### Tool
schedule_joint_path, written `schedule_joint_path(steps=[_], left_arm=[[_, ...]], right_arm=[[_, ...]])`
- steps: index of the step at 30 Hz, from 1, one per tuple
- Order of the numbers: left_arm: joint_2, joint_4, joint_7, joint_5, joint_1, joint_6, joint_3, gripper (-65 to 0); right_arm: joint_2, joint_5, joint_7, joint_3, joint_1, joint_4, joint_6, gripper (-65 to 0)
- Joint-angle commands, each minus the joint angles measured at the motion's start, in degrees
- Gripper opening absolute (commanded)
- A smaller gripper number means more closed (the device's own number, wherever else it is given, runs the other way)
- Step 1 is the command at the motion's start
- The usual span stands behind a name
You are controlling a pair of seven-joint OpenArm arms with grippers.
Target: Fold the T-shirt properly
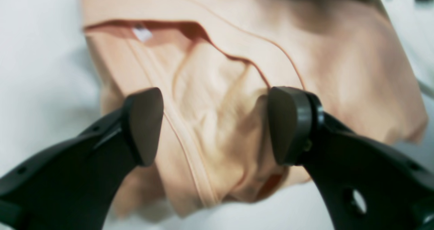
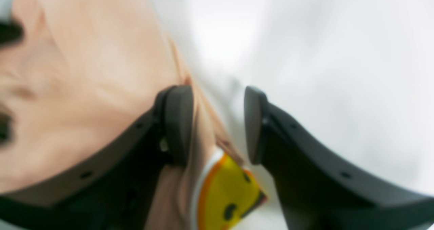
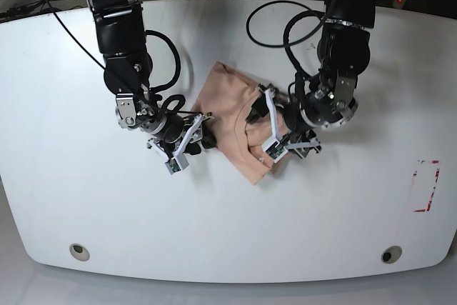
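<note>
The T-shirt (image 3: 239, 123) lies bunched in the middle of the white table (image 3: 86, 198), already gathered into a compact, rumpled slab. Its long axis runs from the upper left, near the centre of the base view, down to a corner at the lower right. Both arms crowd it from either side.

The left pincer (image 1: 215, 125) sits over the cloth's right edge in the base view. Its jaws stand wide apart with folded fabric and a seam showing between them in the wrist view, and nothing is clamped. The neckline opening and a small white label (image 1: 141, 33) lie beyond it, toward the top of that frame.

The right pincer (image 2: 218, 125) is at the shirt's left edge in the base view. Its jaws are partly apart and straddle the cloth's border, with one pad (image 2: 178, 121) over the fabric and the other over bare table. A strip of cloth hangs between them, but I cannot tell whether it touches either pad, since the view is blurred. A yellow smiley tag (image 2: 230, 192) shows just below the gap.

My guess is that the next fold hinges on the right arm, which already sits on the edge.
</note>
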Motion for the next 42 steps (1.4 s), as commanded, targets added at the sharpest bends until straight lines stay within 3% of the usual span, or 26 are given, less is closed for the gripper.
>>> schedule_joint_path(steps=[1, 6, 12, 16, 24, 29, 38, 42], left_arm=[[-0.1, -3.2, -1.6, -0.1, -4.4, 0.2, -0.3, -19.9], [-1.5, -9.2, -1.6, -0.4, -9.3, 0.1, -0.5, -20.3], [-5.7, 0.9, -1.4, -0.6, -9.4, -0.1, -0.6, -20.1], [-7.9, 8.6, -1.3, -0.6, -6.0, -0.1, -2.7, -20.0], [-7.6, 16.8, -1.3, -0.6, 3.9, -0.1, -4.7, -20.0], [-4.3, 16.3, -1.3, -0.6, 7.9, -0.1, -2.4, -20.0], [2.4, 8.9, -1.6, -0.2, 9.3, 0.0, 2.0, -20.0], [3.3, 2.7, -1.6, -0.2, 6.2, 0.0, 1.7, -20.3]], right_arm=[[0.5, -0.2, 2.3, 0.2, 2.6, -1.6, 0.1, -42.5], [1.2, -0.2, 1.4, 0.3, 2.7, 1.6, 0.1, -42.5], [3.0, -0.1, -5.8, 0.4, 0.5, 12.9, 0.1, -42.5], [3.2, -0.2, -10.7, 0.4, -2.0, 21.5, 0.1, -42.5], [2.7, -0.2, -20.0, 0.4, -8.8, 36.7, 0.1, -42.5], [2.5, -0.2, -18.7, 0.4, -10.0, 34.1, 0.1, -42.5], [3.1, -0.7, -7.8, 0.4, -6.4, 16.9, 0.2, -42.5], [3.2, -0.3, -4.6, 0.4, -4.1, 9.9, 3.5, -42.5]])
